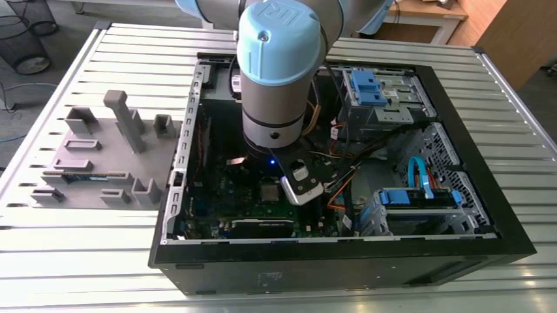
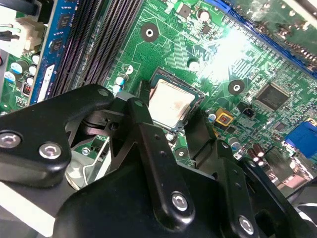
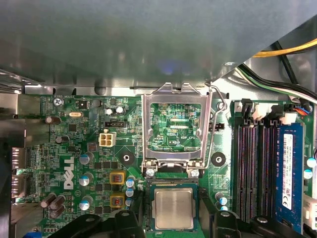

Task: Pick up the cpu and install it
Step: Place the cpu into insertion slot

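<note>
The cpu (image 3: 173, 208), a small square chip with a silver-grey top, lies flat in the dark socket on the green motherboard (image 3: 74, 148); the second wrist view shows the cpu (image 2: 171, 101) too. My gripper (image 3: 173, 214) straddles it, one black finger (image 3: 136, 218) on each side. A thin strip of socket frame shows between each finger and the chip, so the jaws stand open. In the second wrist view my gripper (image 2: 171, 106) flanks the chip closely. The socket's metal load plate (image 3: 173, 126) is swung up and open beside the cpu. In the exterior view my arm (image 1: 278, 98) reaches down into the open computer case (image 1: 470, 215).
Black memory slots (image 3: 252, 168) and a blue memory stick (image 3: 289, 173) run along one side of the socket. Cables (image 1: 348, 176) and blue drive bays (image 1: 374, 88) crowd the case at the exterior view's right. A grey parts fixture (image 1: 104, 156) sits on the slatted table at the exterior view's left.
</note>
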`<state>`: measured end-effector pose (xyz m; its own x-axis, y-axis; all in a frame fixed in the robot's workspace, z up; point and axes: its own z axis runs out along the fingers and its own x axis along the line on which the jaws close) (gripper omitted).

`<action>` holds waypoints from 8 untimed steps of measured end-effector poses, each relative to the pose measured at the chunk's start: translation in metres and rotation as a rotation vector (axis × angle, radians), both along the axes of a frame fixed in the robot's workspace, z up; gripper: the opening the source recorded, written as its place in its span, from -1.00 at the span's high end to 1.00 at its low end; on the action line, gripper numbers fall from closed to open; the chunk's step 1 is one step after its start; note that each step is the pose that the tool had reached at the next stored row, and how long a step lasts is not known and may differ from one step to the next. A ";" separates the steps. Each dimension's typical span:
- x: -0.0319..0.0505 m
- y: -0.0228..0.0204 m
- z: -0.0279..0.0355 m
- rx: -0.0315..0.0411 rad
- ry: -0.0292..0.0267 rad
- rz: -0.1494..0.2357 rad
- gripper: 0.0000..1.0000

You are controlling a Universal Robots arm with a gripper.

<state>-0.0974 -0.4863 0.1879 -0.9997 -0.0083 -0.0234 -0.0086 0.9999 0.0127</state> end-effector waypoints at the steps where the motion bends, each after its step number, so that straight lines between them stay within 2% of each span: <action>1: 0.0000 0.0000 0.0000 0.0000 0.0000 -0.002 -0.08; 8: 0.0000 0.0000 0.0000 0.0000 0.0000 -0.016 -0.08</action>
